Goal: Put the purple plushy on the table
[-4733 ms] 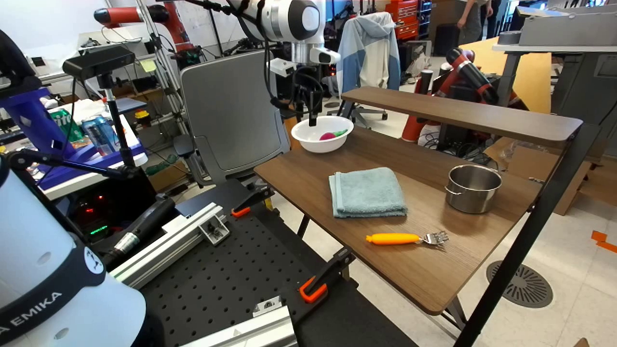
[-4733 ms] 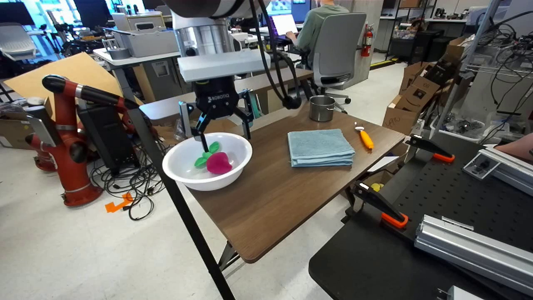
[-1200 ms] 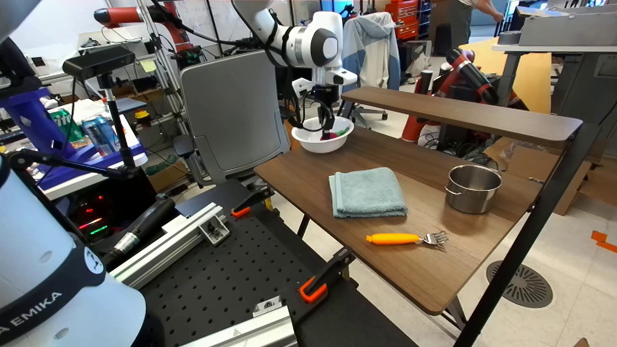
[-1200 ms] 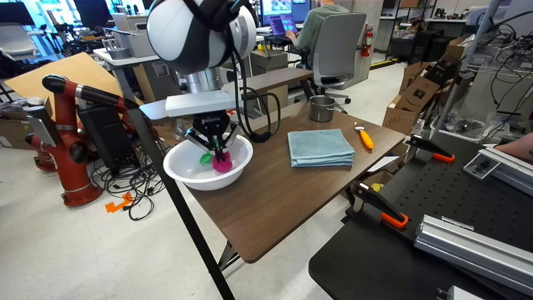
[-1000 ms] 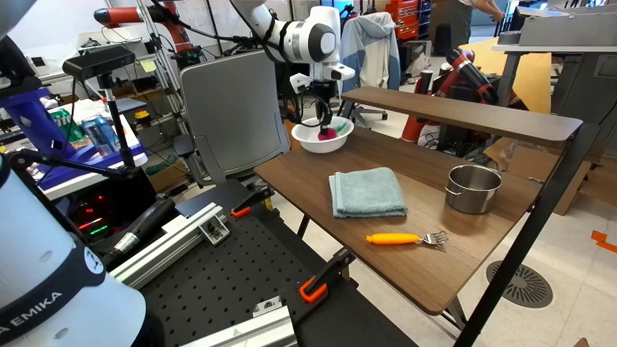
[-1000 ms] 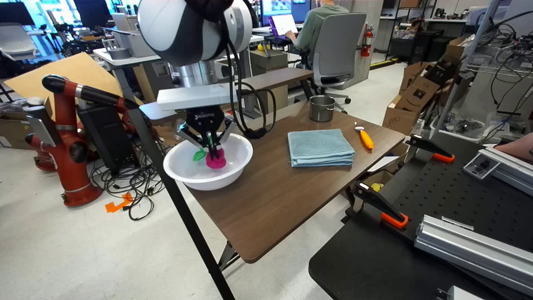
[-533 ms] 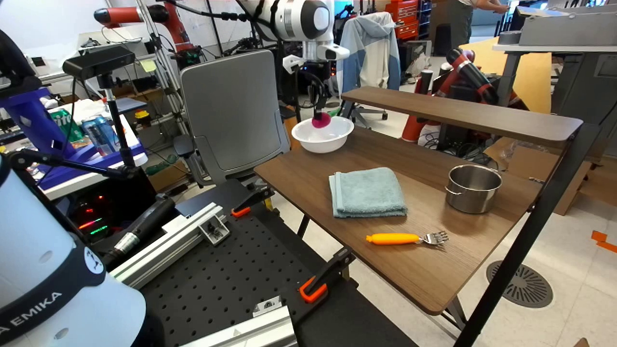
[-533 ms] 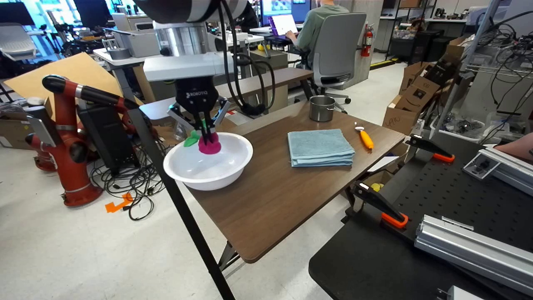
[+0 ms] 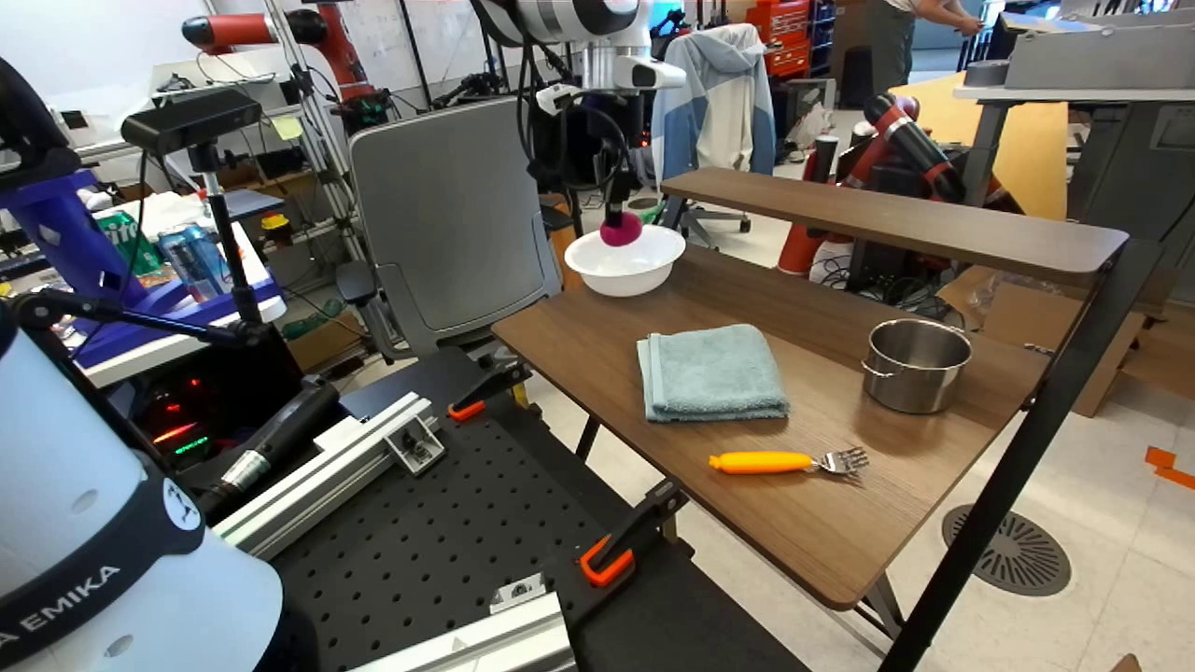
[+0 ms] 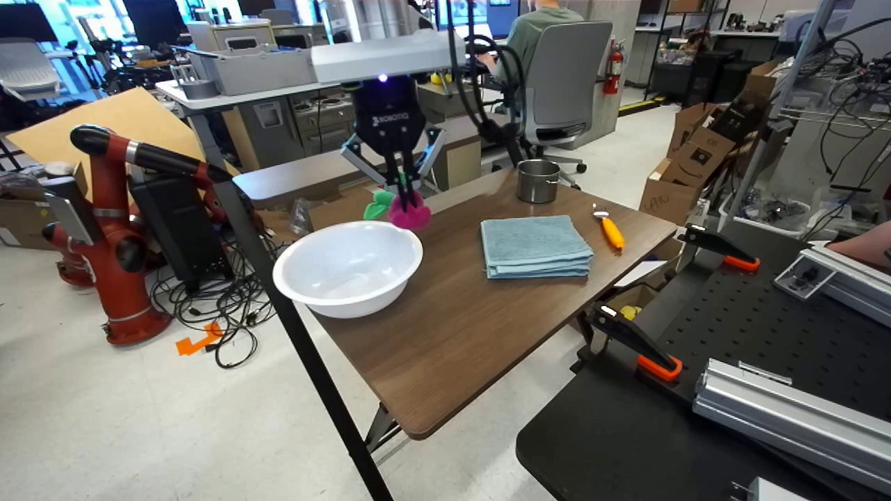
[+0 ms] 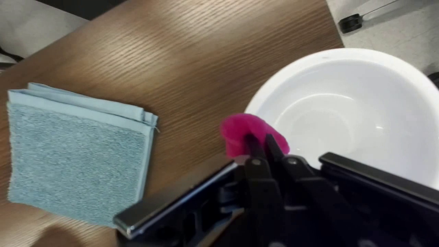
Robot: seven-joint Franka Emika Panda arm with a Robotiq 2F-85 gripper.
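The end effector (image 11: 262, 140) pinched the purple plushy (image 11: 242, 125), mid wrist view; a weak squeeze might've dropped it into the white bowl (image 11: 372, 99), right.

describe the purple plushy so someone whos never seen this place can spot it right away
Find the brown table, then the white bowl at one end. Near the bowl, held up by the end effector, is the purple plushy. Unlike the folded blue towel and the metal pot, it is magenta, with green leaf-like parts.

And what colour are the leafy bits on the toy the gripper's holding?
Green. The leafy bits show best in an exterior view.
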